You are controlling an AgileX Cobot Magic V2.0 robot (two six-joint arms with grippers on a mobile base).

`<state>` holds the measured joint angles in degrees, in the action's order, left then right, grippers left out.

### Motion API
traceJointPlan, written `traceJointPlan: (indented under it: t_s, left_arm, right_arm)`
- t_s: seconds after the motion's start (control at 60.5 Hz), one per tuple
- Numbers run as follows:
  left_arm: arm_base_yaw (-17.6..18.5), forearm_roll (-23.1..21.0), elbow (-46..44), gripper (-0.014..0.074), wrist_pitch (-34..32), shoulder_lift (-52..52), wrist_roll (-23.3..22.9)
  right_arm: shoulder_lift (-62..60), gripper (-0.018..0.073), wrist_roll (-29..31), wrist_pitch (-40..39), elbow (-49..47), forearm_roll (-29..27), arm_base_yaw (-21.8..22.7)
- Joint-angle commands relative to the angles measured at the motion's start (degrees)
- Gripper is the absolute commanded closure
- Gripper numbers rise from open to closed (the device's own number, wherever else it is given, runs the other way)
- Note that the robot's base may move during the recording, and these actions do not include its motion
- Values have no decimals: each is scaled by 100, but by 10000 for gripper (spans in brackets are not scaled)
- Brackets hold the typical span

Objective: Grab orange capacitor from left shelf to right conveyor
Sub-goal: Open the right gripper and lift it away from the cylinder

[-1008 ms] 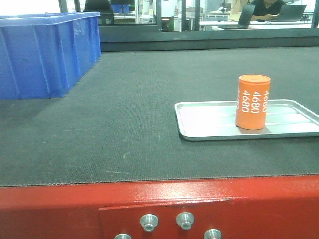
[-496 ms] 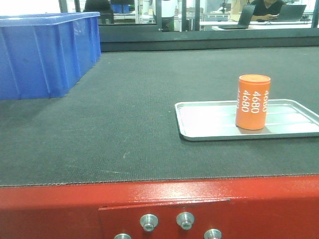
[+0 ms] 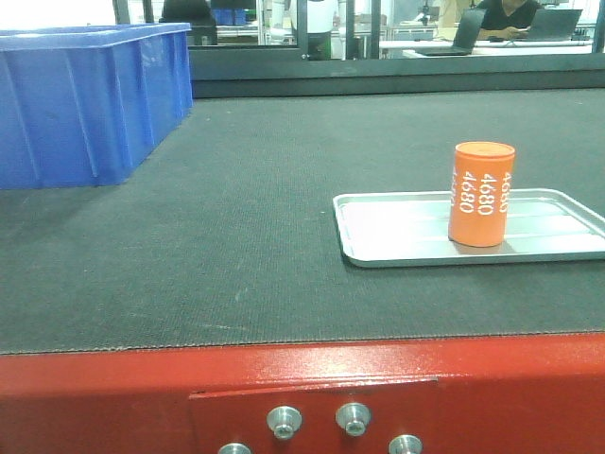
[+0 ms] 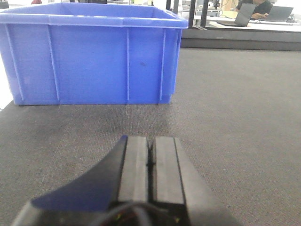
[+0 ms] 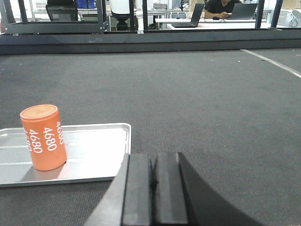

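Orange capacitor (image 3: 481, 194), a small flat-topped cylinder with white "4680" printed down its side, stands upright in the shallow silver metal tray (image 3: 397, 236), toward the tray's middle and nearer its front rim. The tray lies on the wide dark grey textured conveyor belt (image 3: 246, 236), close to the belt's front edge and its red bolted metal frame (image 3: 302, 397), at the right of the front view. Judged from how things lie, the delivery looks already made.

The capacitor appears rigid and smooth-walled, probably light and fairly slippery; being taller than it is wide, it could tip on the slick tray if nudged. A hold across its middle, on opposite sides of the wall, would suit it best.

The left gripper (image 4: 151, 162) has its black pads pressed together with nothing between them, hanging over bare belt facing the large blue ribbed plastic bin (image 4: 89, 52), which stands at the belt's far left, well apart from the tray. The right gripper (image 5: 153, 188) is likewise closed and empty, just beside the tray's near right corner, with the capacitor off to its left. Nothing stands between that gripper and the cylinder except the low tray rim.
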<state>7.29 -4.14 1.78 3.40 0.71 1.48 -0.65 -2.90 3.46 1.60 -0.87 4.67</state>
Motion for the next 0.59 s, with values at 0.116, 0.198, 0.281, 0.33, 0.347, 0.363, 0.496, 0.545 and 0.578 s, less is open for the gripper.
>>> traceJointPlan:
  t_s: [0.116,0.198,0.281,0.33,0.347,0.363,0.496,0.545,0.578]
  left_arm:
    - [26,-10,-32,723,-479,65,-8]
    - [26,-10,-32,723,-479,65,-8]
    - [26,-10,-32,723,-479,65,-8]
    - [26,-10,-32,723,-479,65,-8]
    - [26,-10,-32,723,-479,65,-8]
    - [26,-10,-32,723,-479,65,-8]
    - [26,-10,-32,723,-479,65,-8]
    - [26,-10,-32,723,-479,65,-8]
    - [26,-10,-32,723,-479,65,-8]
  right_arm:
    - [-75,522,37,-548,-24,48,27]
    - [-75,522,37,-548,-24,48,27]
    - [-75,522,37,-548,-24,48,27]
    - [-75,522,37,-548,-24,48,27]
    - [-75,522,37,-548,-24,48,27]
    - [-75,522,37,-548,-24,48,27]
    - [-75,522,37,-548,-24,48,27]
    - [-75,522,37,-548,-24,48,27]
    - [-75,522,37,-548,-24,48,27]
